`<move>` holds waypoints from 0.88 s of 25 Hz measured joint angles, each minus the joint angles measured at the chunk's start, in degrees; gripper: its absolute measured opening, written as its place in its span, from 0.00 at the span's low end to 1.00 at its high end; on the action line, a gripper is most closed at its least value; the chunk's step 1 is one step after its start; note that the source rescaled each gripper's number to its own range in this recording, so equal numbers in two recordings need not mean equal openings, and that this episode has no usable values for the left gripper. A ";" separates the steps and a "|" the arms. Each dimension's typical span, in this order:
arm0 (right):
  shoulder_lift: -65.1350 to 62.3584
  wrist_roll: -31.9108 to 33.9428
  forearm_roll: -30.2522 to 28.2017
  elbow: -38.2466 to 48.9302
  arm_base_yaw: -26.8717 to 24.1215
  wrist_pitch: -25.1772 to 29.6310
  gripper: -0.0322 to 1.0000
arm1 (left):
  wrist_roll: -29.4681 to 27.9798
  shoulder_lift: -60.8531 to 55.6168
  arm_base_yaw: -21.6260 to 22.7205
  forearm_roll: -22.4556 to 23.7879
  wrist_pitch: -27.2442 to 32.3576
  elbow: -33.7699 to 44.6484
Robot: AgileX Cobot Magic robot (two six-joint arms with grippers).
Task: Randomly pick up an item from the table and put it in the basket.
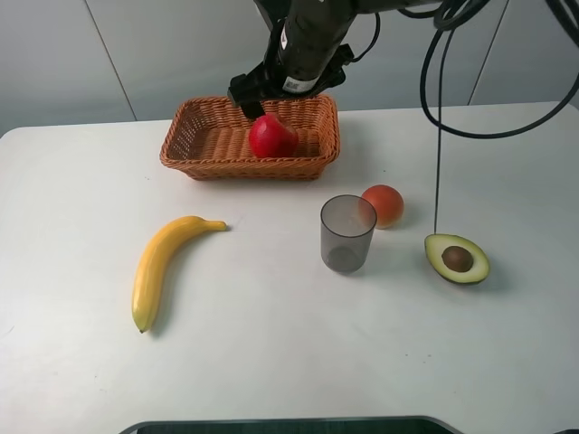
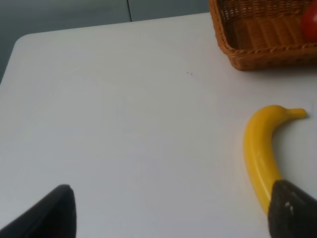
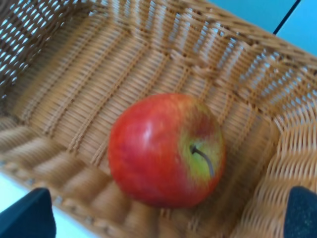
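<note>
The red apple point(image 1: 271, 137) with yellowish streaks lies inside the wicker basket point(image 1: 194, 136) at the back of the white table point(image 1: 271, 362). My right gripper point(image 1: 257, 98) hovers just above the apple, open, not holding it. In the right wrist view the apple point(image 3: 166, 148) rests on the basket floor point(image 3: 74, 99), stem to the side, with my right gripper point(image 3: 166, 218) spread wide around it. My left gripper point(image 2: 173, 213) is open and empty over bare table, near the banana point(image 2: 262, 148). The basket corner point(image 2: 257, 44) and a sliver of apple point(image 2: 310, 22) show there.
A yellow banana point(image 1: 158, 262) lies front left. A grey translucent cup point(image 1: 347, 233) stands in the middle, a small orange-red fruit point(image 1: 384, 205) just behind it. An avocado half point(image 1: 457, 258) lies at right. Cables hang from the right arm above it.
</note>
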 joint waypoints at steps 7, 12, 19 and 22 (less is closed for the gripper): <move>-9.91 -5.59 9.80 8.81 -5.68 5.23 1.00 | 0.11 0.00 0.00 0.00 0.00 0.00; -18.81 -8.68 12.17 19.09 -13.41 8.88 1.00 | 0.20 0.00 0.00 0.00 0.00 0.00; -34.05 -11.41 13.83 33.77 -23.82 9.56 1.00 | 0.20 0.00 0.00 0.00 0.00 0.00; -41.79 -12.11 14.38 39.01 -27.42 9.88 1.00 | 0.20 0.00 0.00 0.00 0.00 0.00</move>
